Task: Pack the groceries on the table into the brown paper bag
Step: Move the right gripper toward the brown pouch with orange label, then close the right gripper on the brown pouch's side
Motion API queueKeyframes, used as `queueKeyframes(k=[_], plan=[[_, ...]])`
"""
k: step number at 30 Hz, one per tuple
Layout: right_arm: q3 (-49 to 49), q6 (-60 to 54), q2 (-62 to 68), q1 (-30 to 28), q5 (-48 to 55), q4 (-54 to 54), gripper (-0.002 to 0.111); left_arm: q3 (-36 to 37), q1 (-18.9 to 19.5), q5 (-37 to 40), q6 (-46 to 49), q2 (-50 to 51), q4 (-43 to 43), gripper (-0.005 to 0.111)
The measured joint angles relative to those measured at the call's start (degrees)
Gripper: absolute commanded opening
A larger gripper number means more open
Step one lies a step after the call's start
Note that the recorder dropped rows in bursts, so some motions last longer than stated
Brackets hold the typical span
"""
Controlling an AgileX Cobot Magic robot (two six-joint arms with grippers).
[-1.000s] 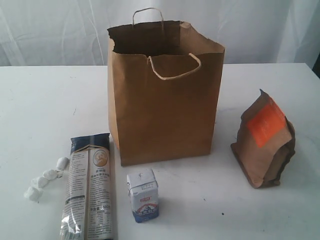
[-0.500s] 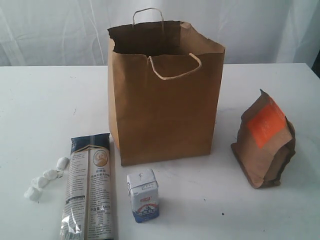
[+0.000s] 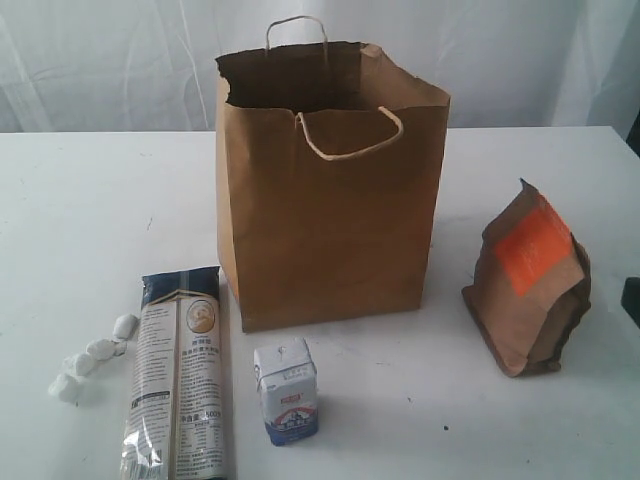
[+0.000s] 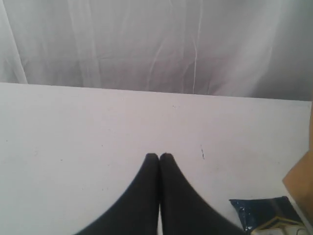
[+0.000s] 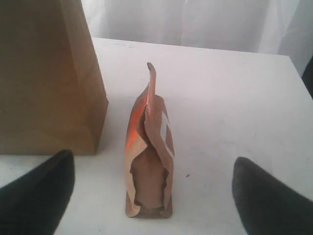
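The brown paper bag [image 3: 325,200] stands upright and open at the middle of the table [image 3: 80,200]. Right of it stands the orange-labelled brown pouch [image 3: 528,285]. In front lie the long noodle packet [image 3: 180,375], the small white-blue carton [image 3: 286,390] and the white wrapped sweets [image 3: 90,355]. My right gripper [image 5: 152,157] is open, its fingers wide on either side of the pouch [image 5: 149,161] without touching it; a dark part of it shows at the exterior view's right edge [image 3: 632,300]. My left gripper [image 4: 159,155] is shut and empty over bare tabletop. The jars and juice bottle are out of view.
White curtains hang behind the table. In the left wrist view a corner of the noodle packet [image 4: 264,213] and an edge of the bag [image 4: 303,181] show. In the right wrist view the bag [image 5: 49,73] stands close beside the pouch.
A dark part of my right gripper has come into the exterior view at its right edge, beside the pouch. The groceries and the bag have not moved.
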Motion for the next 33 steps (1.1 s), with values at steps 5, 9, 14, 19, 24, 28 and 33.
queueKeyframes(k=[5,9,14,19,24,28,33], plan=[[0.0,-0.3,1.9,0.0,0.0,5.6,0.090,-0.6,-0.3,-0.1,2.2,-6.3,0.0,0.000],[0.0,-6.0,4.5,0.0,-0.7,8.3,0.090,-1.4,-0.3,-0.9,4.1,-12.4,0.0,0.000],[0.0,-22.9,11.2,0.0,-2.2,16.7,0.090,-0.5,-0.3,1.6,4.9,-15.6,0.0,0.000],[0.0,-45.6,21.0,1.5,-4.2,32.4,0.090,4.2,-0.3,2.3,5.1,-15.8,0.0,0.000],[-0.4,-57.9,32.0,2.0,-6.1,45.8,0.090,6.8,-0.3,-0.1,4.5,-15.8,0.0,0.000],[-1.5,-63.1,39.5,2.1,-5.3,53.0,0.090,6.9,-0.3,-0.2,4.3,-15.8,0.0,0.000],[-3.5,-71.3,48.0,2.1,-5.2,61.8,0.089,6.9,-0.3,-1.0,4.1,-15.8,0.0,0.000]])
